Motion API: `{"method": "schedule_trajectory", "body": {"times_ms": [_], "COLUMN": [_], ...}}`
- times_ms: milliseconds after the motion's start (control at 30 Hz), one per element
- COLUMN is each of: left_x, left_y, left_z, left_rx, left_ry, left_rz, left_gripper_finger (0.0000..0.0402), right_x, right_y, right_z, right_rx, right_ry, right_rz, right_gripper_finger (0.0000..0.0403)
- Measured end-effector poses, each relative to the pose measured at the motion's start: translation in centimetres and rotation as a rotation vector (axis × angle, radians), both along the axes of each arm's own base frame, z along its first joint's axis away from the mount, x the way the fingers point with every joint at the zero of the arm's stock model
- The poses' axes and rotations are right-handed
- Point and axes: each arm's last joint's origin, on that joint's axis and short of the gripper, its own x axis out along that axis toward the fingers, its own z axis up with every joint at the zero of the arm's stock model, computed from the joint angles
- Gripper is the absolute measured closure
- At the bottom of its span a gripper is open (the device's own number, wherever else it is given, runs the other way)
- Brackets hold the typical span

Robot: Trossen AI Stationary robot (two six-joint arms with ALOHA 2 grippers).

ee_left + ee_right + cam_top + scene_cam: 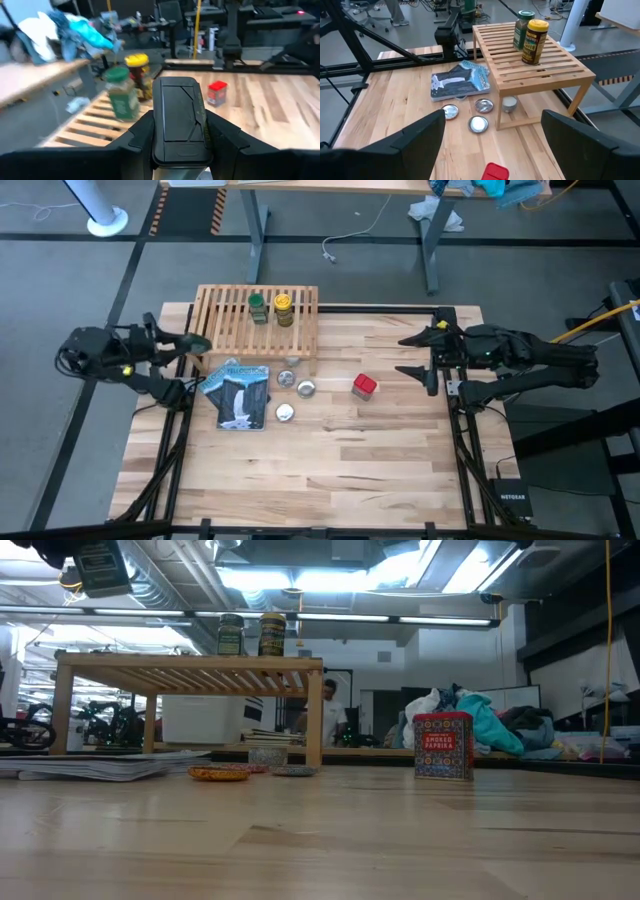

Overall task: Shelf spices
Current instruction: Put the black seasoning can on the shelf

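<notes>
The shelf (258, 328) stands at the table's far left, with the green-capped jar (258, 307) and the yellow-capped jar (284, 308) upright on its slats. The red tin (364, 386) stands on the tabletop, right of the shelf. My left gripper (195, 340) hovers at the shelf's left end, shut on the black tin (177, 110). In the low view the black tin (103, 565) shows high up, above the shelf top (190, 662). My right gripper (412, 355) waits open near the table's right edge, its fingers wide apart (492, 117). My left gripper pinches the black tin between its two fingers (140, 132), which lie on the tin's opposite side faces (201, 117). The fingers come roughly level from the table's left. The tin is lifted clear and points out ahead of the fingers toward the shelf.
A flat blue-and-white packet (238, 393) lies in front of the shelf, with small silvery round tins (306, 388) beside it and one (509, 104) under the shelf's edge. Bare tabletop stretches across the near half. A person (328, 705) shows far behind the table.
</notes>
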Motion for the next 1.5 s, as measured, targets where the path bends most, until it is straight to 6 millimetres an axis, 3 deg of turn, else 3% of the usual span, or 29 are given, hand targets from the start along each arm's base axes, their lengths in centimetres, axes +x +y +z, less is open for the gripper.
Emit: {"method": "schedule_trajectory", "body": {"times_ms": [233,400,600,767,867,1100,1300,1500], "left_x": [2.4,4.0,4.2,4.4,5.2,7.2,7.0,5.7], "left_y": [-0.7,-1.4,-1.3,-1.2,-1.6,-2.6,-2.1,-1.3], "left_z": [-1.8,-2.1,-1.4,-1.8,-2.7,-2.7,-2.4,-0.3], "left_rx": [-0.064,0.023,0.112,0.078,0.079,0.115,0.229,0.281], "left_ry": [0.013,-0.019,-0.057,-0.053,-0.022,0.044,0.080,0.054], "left_rz": [-0.058,-0.101,-0.026,0.031,0.018,-0.040,0.088,0.168], "left_gripper_finger": [0.0285,0.0285,0.0285,0.0285,0.0285,0.0285,0.0285,0.0285], "right_x": [0.2,0.2,0.2,0.2,0.2,0.2,0.2,0.2], "right_y": [0.0,0.0,0.0,0.0,0.0,0.0,0.0,0.0], "right_z": [0.0,0.0,0.0,0.0,0.0,0.0,0.0,0.0], "right_rx": [-0.001,-0.001,-0.001,-0.001,-0.001,-0.002,-0.001,-0.001], "right_ry": [0.001,0.001,0.002,0.002,0.002,0.002,0.003,0.003], "right_rz": [0.000,0.000,0.000,0.000,0.000,-0.001,0.000,0.000], "right_gripper_finger": [0.0068,0.0068,0.0068,0.0068,0.0068,0.0068,0.0068,0.0068]}}
